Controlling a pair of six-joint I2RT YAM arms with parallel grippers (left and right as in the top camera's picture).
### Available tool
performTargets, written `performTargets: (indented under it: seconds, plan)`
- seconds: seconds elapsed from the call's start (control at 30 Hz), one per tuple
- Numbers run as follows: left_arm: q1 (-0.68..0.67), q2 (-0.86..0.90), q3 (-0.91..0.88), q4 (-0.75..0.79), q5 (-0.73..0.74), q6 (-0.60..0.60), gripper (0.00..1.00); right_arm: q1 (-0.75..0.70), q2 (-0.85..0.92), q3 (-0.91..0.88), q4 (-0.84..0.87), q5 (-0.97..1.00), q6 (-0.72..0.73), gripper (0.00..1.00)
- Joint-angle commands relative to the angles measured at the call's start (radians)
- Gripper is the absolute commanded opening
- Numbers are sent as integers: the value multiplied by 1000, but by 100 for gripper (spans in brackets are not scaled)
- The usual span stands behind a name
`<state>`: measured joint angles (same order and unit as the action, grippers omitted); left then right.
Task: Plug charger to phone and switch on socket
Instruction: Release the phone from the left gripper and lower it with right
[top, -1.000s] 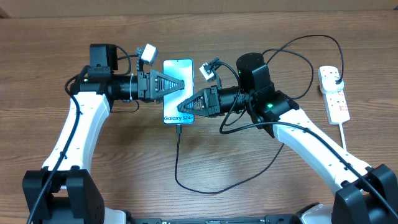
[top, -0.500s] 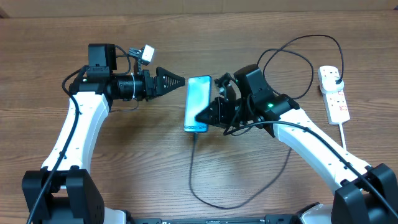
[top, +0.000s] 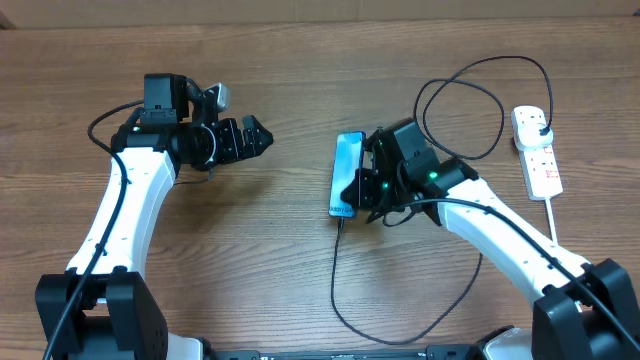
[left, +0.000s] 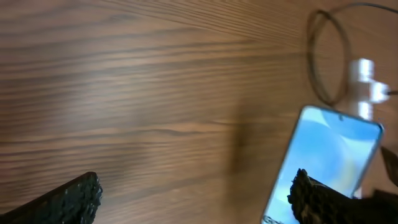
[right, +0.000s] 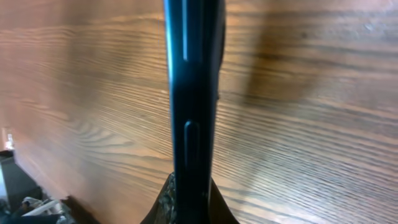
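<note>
R hand grips phone on edge, charger plugged in

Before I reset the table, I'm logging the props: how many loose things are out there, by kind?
phone: 1
charger cable: 1
power strip: 1
Total: 3
</note>
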<state>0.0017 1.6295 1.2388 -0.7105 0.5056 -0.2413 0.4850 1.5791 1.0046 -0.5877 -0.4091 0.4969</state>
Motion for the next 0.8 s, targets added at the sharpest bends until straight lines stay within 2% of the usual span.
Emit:
performTargets:
  seconds: [0.0,0.27,0.57,0.77]
  plan:
    - [5,-15,15,1,-98,2,100,-2,3,-47,49,8,-16,4]
    - [5,-15,15,1,-98,2,100,-2,21,-148,174,-40,3,4]
    - [5,-15,15,1,-98,2,100,-2,213,-151,326,-261,-1,4]
    - [5,-15,15,1,-98,2,100,-2,308,-151,415,-289,-1,4]
